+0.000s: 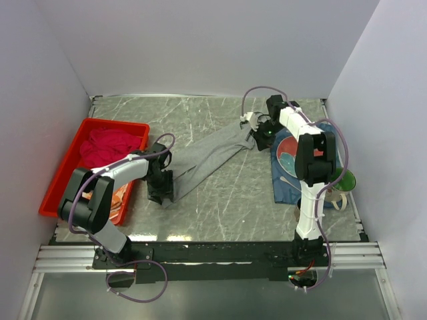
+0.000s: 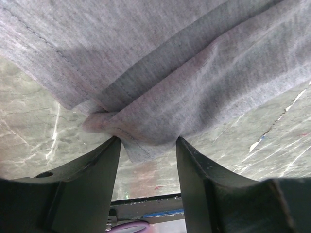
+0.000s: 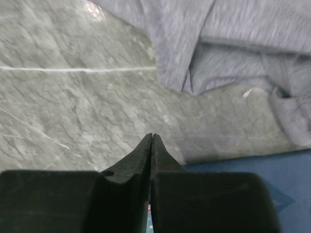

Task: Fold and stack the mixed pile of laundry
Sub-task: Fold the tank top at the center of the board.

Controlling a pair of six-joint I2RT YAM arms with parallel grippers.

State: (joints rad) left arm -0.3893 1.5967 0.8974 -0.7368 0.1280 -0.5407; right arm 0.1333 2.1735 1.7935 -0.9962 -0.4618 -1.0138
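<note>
The jaws of the left gripper stand partly apart. The hemmed end of the long grey cloth garment lies bunched between their tips and touches both. I cannot tell if it is pinched.

At the far left, a red plastic tray sits close to the left wall. It holds a crumpled crimson-magenta shirt in its far half and a small orange-and-white patterned cloth in its near half, partly hidden by the left arm.

The grey garment stretches diagonally over the grey marbled surface, from the left gripper just beside the tray toward the far right. The surface is bare in front of the garment and also behind it, along the back wall.

The jaws of the right gripper are pressed together and hold nothing. They are above bare surface, with the garment's wrinkled far end just ahead and the edge of a dark blue placemat cloth beside them.
</note>
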